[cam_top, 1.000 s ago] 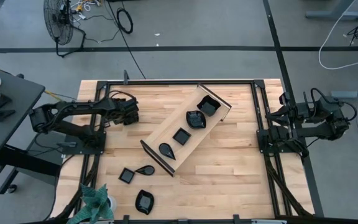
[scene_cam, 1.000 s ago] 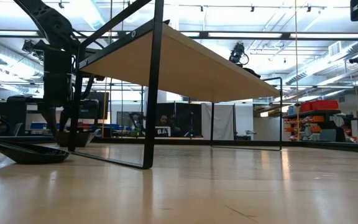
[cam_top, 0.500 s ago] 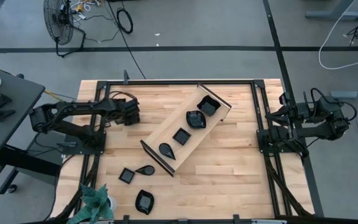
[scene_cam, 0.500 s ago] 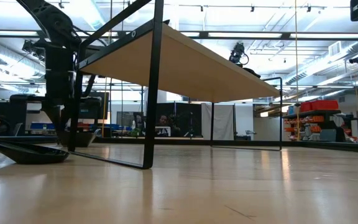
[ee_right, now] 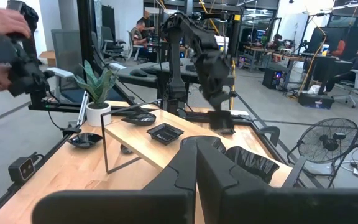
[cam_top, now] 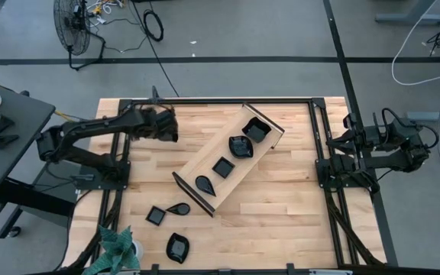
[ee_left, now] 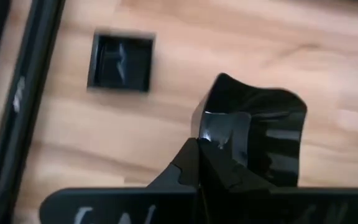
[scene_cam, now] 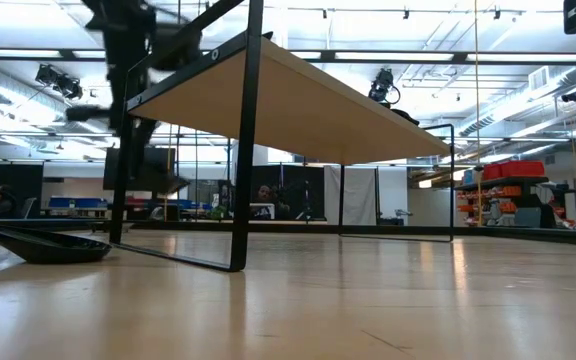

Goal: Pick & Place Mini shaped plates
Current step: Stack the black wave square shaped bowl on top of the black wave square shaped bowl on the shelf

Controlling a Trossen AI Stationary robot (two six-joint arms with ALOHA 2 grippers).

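High view showed the left gripper (cam_top: 168,127) in the upper left part of the table (cam_top: 281,206), well to the left of the long wooden tray (cam_top: 205,156) that lay diagonally across the middle. Its fingers were closed on a wavy-rimmed black plate (ee_left: 263,134); in the left wrist view this plate filled the centre of the frame, its near rim pinched at the fingertips (ee_left: 194,152) and the rest of it reaching forward from them. In the low view the plate (scene_cam: 148,175) hung above the table surface, not touching it, at the left of the frame. A square black plate (ee_left: 121,62) lay flat on the wood in the upper left of the wrist frame, apart from the held one. Four black plates (cam_top: 233,156) sat in a row inside the tray. Three more plates (cam_top: 170,218) lay on the table at the lower left, near a small green plant (cam_top: 117,248). The right gripper (cam_top: 350,145) waited at the right edge of the table with its fingers (ee_right: 185,168) shut on nothing.
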